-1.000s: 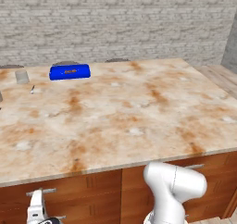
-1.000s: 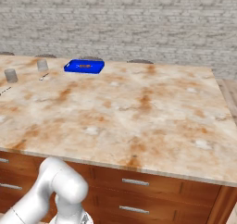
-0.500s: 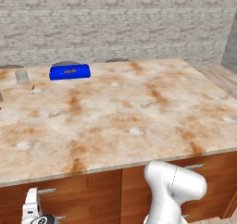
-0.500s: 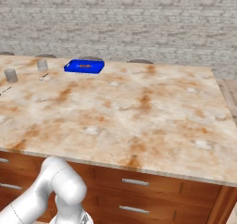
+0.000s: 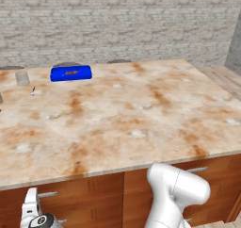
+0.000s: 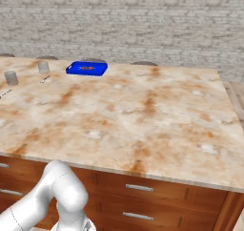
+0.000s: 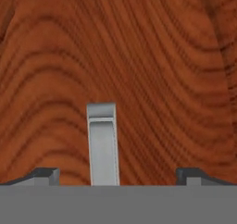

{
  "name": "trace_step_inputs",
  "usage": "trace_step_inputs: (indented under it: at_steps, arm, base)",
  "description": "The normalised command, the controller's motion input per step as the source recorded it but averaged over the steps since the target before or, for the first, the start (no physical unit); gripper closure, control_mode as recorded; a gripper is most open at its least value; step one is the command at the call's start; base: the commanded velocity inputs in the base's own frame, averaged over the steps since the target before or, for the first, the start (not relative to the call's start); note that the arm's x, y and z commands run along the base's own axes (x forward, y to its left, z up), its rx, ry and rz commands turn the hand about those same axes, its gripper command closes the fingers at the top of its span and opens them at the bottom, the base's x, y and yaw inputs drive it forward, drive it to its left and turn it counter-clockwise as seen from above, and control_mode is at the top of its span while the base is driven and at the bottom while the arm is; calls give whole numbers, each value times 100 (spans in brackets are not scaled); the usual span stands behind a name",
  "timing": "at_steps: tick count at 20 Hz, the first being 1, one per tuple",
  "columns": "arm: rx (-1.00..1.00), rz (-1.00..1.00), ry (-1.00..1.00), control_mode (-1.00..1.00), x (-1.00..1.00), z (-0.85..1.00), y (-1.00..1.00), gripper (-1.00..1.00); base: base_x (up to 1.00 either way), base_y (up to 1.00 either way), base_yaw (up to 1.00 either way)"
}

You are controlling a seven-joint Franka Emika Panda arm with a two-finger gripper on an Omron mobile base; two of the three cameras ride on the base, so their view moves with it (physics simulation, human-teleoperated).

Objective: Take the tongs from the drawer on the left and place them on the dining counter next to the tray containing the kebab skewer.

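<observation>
Grey brick wall (image 5: 122, 24) runs behind the dining counter (image 5: 122, 114), a thick slab of beige marble with rust-orange blotches sitting over reddish-brown wooden cabinets. Taking that counter as the landmark, the tray (image 5: 71, 73) lies flat at its far edge, toward the far left corner in the left base view. It is bright blue, low and rectangular with rounded corners, and a small brownish-orange stick, the kebab skewer (image 6: 87, 68), rests inside it.

Just beside the tray on the counter, toward the left end, stands a small grey cup (image 5: 22, 77), and a second grey cup (image 6: 11, 78) stands a little nearer the front on the same side. A tiny silver utensil (image 5: 33, 91) lies on the marble between the tray and the cups, near the first cup.

Below the counter's front edge, the cabinet fronts carry horizontal silver bar handles (image 6: 139, 188). The robot's white arm (image 5: 174, 194) bends down in front of these fronts, under the slab.

From the hand view, the gripper (image 7: 118, 174) faces a drawer front (image 7: 139, 65) of reddish-brown wood with strong curving grain. A silver bar handle (image 7: 102, 144) lies between the two dark fingertips (image 7: 45, 174), nearer one tip than the other. The fingers are spread wide apart, holding nothing and touching nothing. The tongs cannot be made out anywhere.
</observation>
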Motion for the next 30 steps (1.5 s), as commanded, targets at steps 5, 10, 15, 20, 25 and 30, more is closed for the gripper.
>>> trace_step_inputs:
  at_steps: [5, 10, 15, 20, 25, 30]
  arm:
    - [0, 0, -13, -100, 4, -38, 0, -100]
    - [0, 0, -10, -100, 1, -35, 2, -100]
    - [0, 0, -9, -100, 11, -16, 0, -100]
    - [0, 0, -4, -100, 22, -6, 0, -100]
    - [0, 0, 0, -100, 6, 0, 0, 100]
    - [0, 0, 0, -100, 0, 0, 0, 100]
  base:
    - [0, 0, 0]
    - [0, 0, 0]
    - [0, 0, 0]
    - [0, 0, 0]
    - [0, 0, 0]
    - [0, 0, 0]
